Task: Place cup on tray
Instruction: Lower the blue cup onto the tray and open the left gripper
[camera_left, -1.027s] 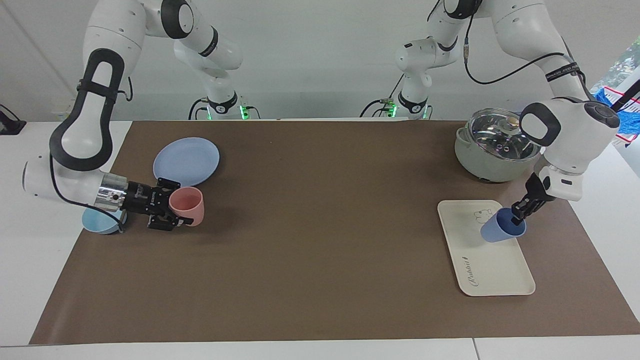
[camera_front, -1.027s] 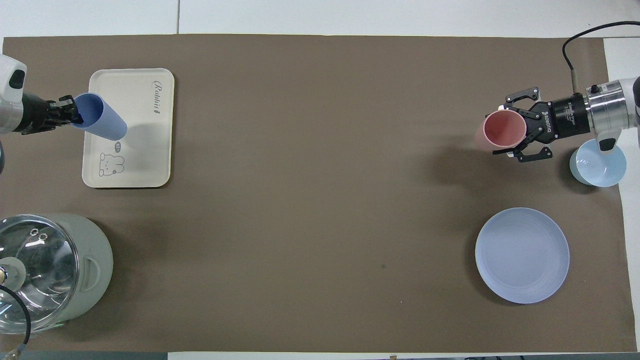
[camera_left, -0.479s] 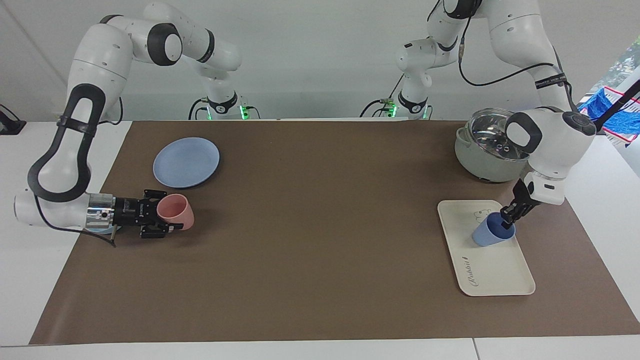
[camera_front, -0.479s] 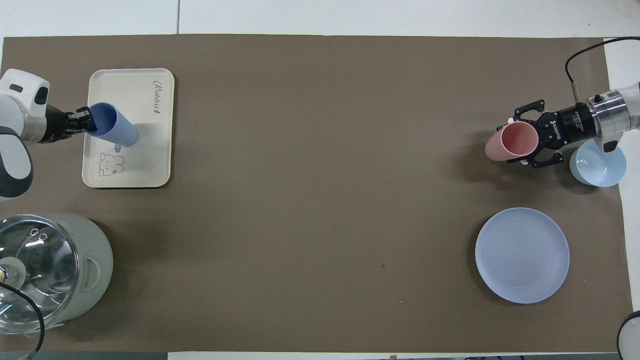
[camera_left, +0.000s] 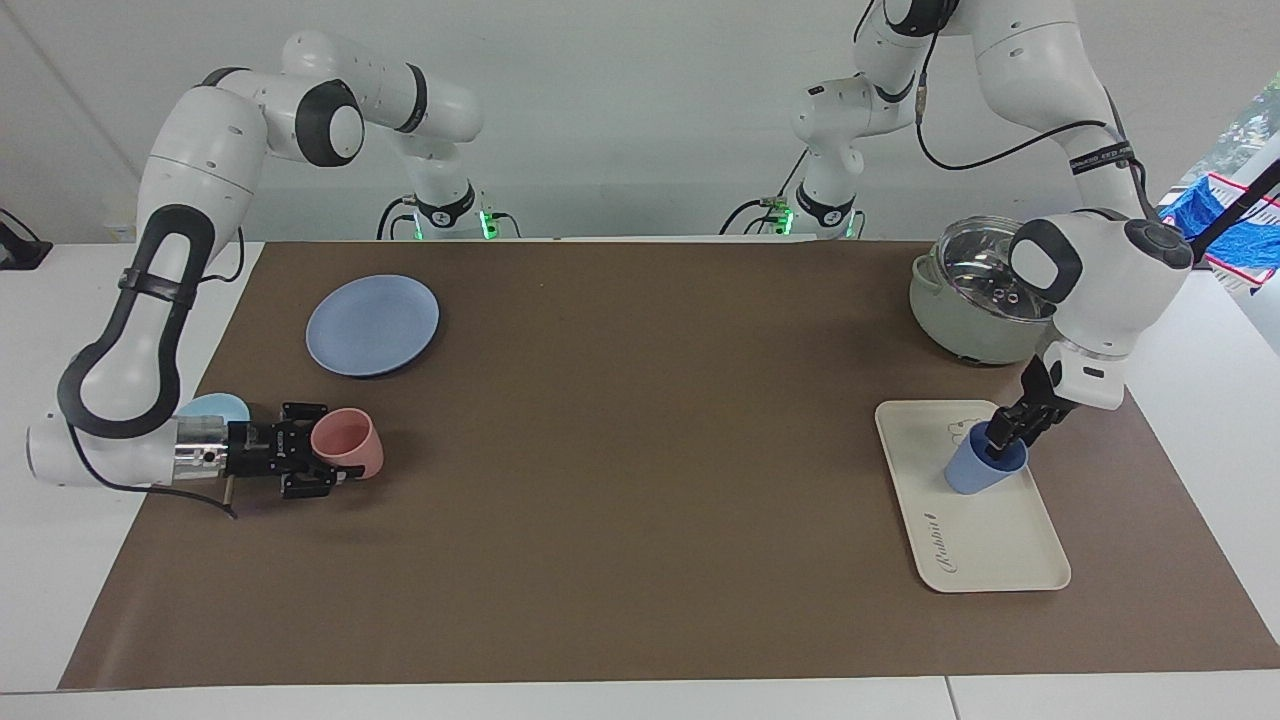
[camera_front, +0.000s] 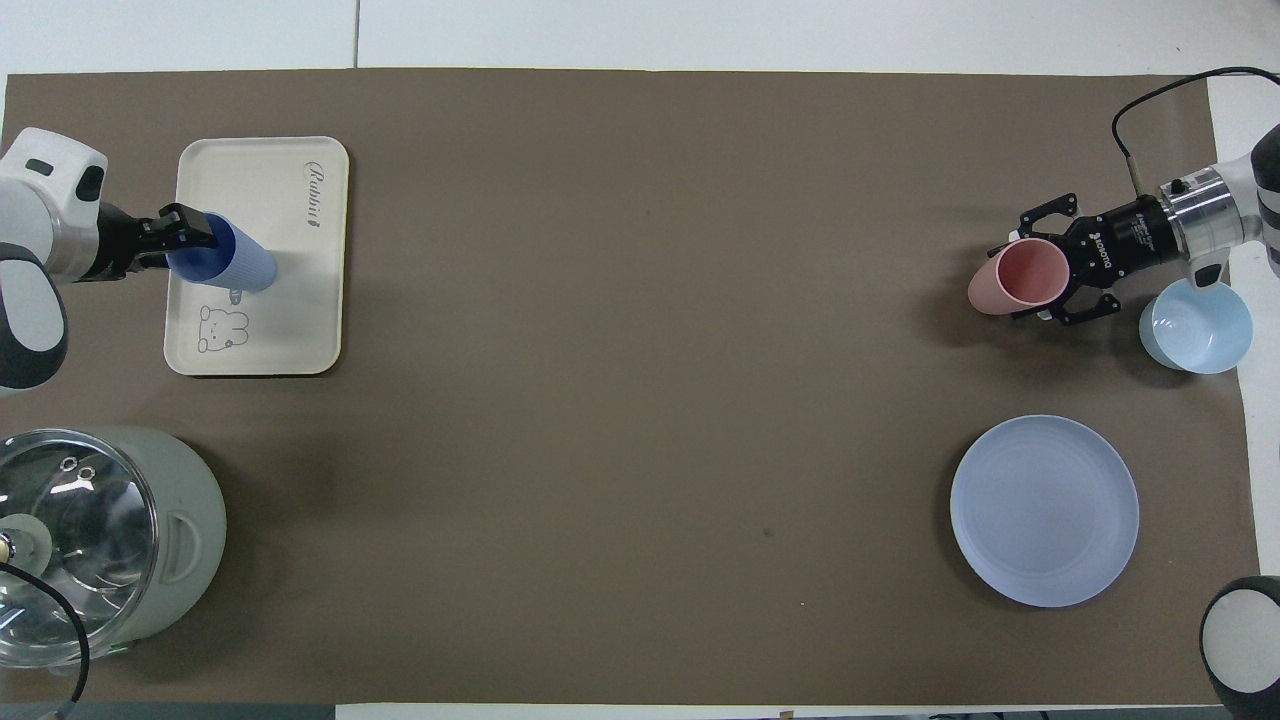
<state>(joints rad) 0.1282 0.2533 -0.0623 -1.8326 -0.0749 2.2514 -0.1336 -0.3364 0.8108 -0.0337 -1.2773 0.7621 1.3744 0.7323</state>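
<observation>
Left claw (camera_left: 1003, 437) had let go of the cup's rim, base apparently resting on the tray (camera_left: 1000, 545) (beside its bear drawing); only backing away remained. Right claw (camera_left: 322, 460) gripped the pink cup (camera_left: 348, 443), well apart from the tray.

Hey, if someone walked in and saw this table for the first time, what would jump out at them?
Probably the two cups, each by a claw at one end of the table. The left claw is open at the rim of the blue cup, which seems to stand on the cream tray. At the right arm's end, the right claw holds a pink cup roughly upright just above the brown mat.
</observation>
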